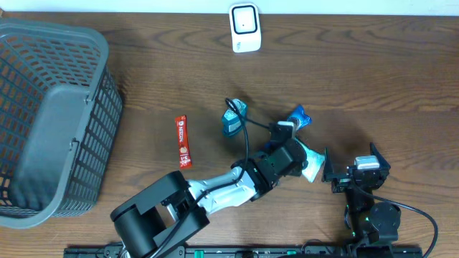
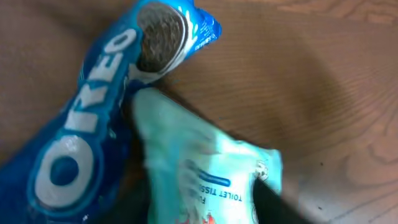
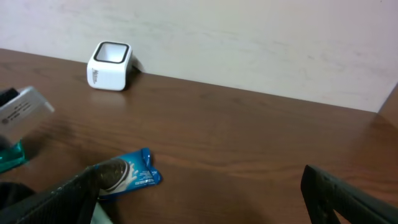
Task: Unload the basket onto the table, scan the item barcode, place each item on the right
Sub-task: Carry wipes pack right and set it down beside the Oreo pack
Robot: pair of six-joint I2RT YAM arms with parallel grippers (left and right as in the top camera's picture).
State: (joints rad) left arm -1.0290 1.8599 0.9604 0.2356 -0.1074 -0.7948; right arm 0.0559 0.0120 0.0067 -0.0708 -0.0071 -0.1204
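A pale teal toilet-tissue pack [image 2: 211, 180] lies on the wooden table between the jaws of my left gripper [image 2: 205, 214], which stand apart on either side of it; it looks blurred. From overhead the left gripper [image 1: 300, 159] is over that pack [image 1: 313, 169]. A blue Oreo pack [image 2: 81, 137] lies right beside it, also seen overhead [image 1: 300, 116]. The white barcode scanner [image 1: 244, 27] stands at the table's far edge. My right gripper [image 1: 353, 170] is open and empty, just right of the tissue pack.
A grey plastic basket [image 1: 50, 115] fills the left side. A red stick packet [image 1: 183, 141] and a small teal pack [image 1: 233, 123] lie mid-table. The right wrist view shows the scanner [image 3: 109, 65] by the wall and the Oreo pack [image 3: 124, 175].
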